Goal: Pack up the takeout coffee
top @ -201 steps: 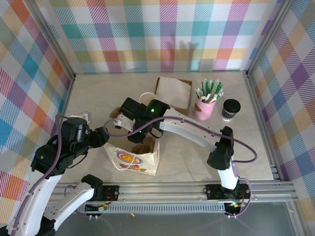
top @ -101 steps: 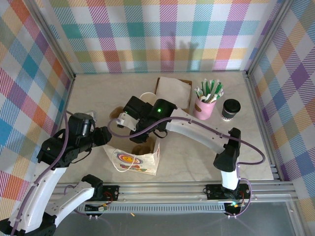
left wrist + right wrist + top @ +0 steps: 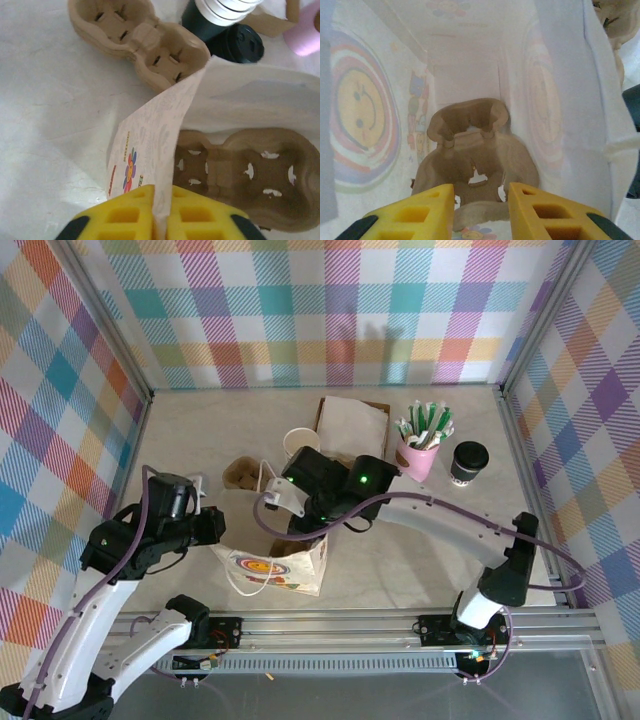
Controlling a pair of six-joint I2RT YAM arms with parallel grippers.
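The takeout coffee (image 3: 468,462), a small dark cup with a black lid, stands at the back right, far from both grippers. The white paper bag (image 3: 275,568) stands upright near the front edge with a brown pulp cup carrier (image 3: 475,160) inside it. My left gripper (image 3: 218,530) is shut on the bag's (image 3: 150,150) left mouth edge, the yellow fingers (image 3: 125,220) pinching the paper. My right gripper (image 3: 481,210) reaches into the bag's (image 3: 560,100) mouth, open, its fingers above the carrier without gripping it.
A pink cup of green-and-white sticks (image 3: 420,452) stands just left of the coffee. A stack of lidless cups (image 3: 300,443), a second pulp carrier (image 3: 240,473) and a brown box with white paper (image 3: 352,426) sit behind the bag. Checked walls enclose the table.
My left gripper has closed on the bag's edge. My right gripper has opened, letting go of the carrier inside the bag, and the right arm's elbow has swung to the right.
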